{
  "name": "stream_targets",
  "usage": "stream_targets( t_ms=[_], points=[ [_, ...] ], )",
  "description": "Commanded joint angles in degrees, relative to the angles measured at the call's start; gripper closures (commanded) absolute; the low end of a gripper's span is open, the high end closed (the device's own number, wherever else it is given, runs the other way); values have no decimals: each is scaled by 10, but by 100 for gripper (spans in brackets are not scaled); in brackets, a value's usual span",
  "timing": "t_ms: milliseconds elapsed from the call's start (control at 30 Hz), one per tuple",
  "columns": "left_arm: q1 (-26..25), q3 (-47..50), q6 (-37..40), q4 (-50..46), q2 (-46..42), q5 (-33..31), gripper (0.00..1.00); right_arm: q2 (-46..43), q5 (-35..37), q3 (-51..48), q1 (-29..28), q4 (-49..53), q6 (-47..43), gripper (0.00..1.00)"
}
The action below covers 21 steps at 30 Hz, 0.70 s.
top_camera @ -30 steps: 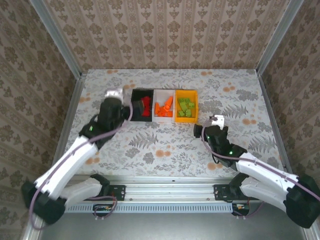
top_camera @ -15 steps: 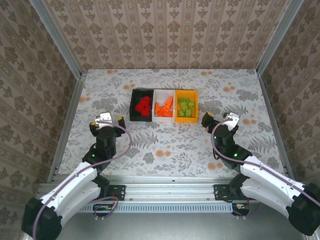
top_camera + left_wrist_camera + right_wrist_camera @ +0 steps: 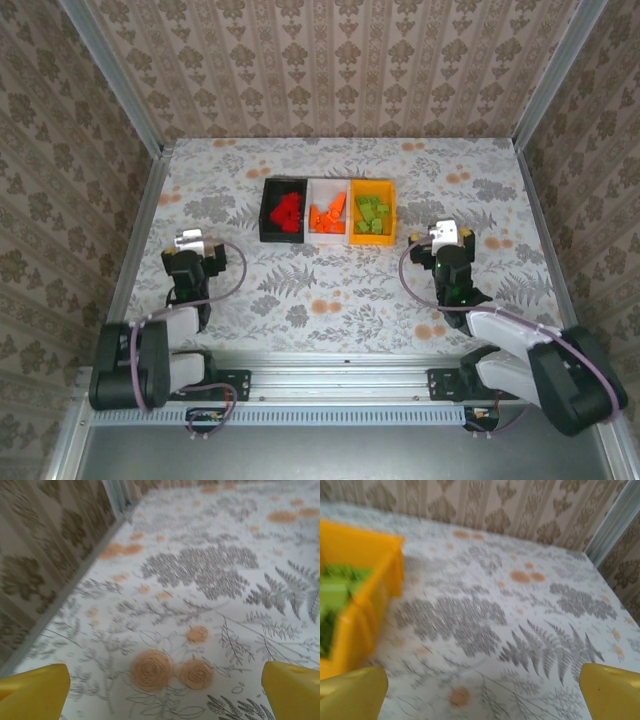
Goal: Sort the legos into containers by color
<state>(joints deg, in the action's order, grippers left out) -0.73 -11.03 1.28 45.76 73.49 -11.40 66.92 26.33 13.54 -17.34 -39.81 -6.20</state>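
from where i stand the sorting looks finished, or very nearly. every brick i can spot is already in a bin: the red legos (image 3: pixel 289 212) in the black bin (image 3: pixel 268 213), the orange legos (image 3: pixel 328 214) in the white bin (image 3: pixel 328 240), the light green legos (image 3: pixel 372 215) in the orange-yellow bin (image 3: pixel 371 241). each colour seems to keep to its own compartment, though the bricks are small and i couldn't swear to a stray among them. i can pick out nothing loose on the flowered tabletop (image 3: pixel 330 290), so i'd judge there is little or nothing left to do.

the left gripper (image 3: pixel 192 245) sits low near its base, spread wide with nothing between its yellow fingertips (image 3: pixel 35 690). the row of bins lies ahead of it and off to its right, well apart. the right gripper (image 3: pixel 447 240) is likewise wide apart and empty (its wrist camera catches the orange-yellow bin's wall, green bricks inside, ahead and to its left, near but not touching).

as for brands, labels or writing, i can make out none on the bins, the bricks or the arms.
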Motion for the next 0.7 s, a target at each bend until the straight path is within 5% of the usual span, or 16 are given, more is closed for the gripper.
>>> stream_targets(
  t_ms=[0,67,100,267,433,667],
  points=[
    [16,-49,-27,118,99,62,0,79,-77,-15,45,-183,-45,0],
    [27,-64,-16,163,157,109,0,88,-89,15,61,-145,-4,0],
    [27,-79,-17,91,130,126,0,97,-131,21,79,-147,10,0],
    [22,-105,-10,65,146,123,0,232,-150,13,125,-296,54,0],
    [11,-120,8,30,143,130,0,209,-165,94,152,-101,87,0],
    [3,-123,20,28,145,127,0,209,-177,92,158,-105,92,0]
  ],
)
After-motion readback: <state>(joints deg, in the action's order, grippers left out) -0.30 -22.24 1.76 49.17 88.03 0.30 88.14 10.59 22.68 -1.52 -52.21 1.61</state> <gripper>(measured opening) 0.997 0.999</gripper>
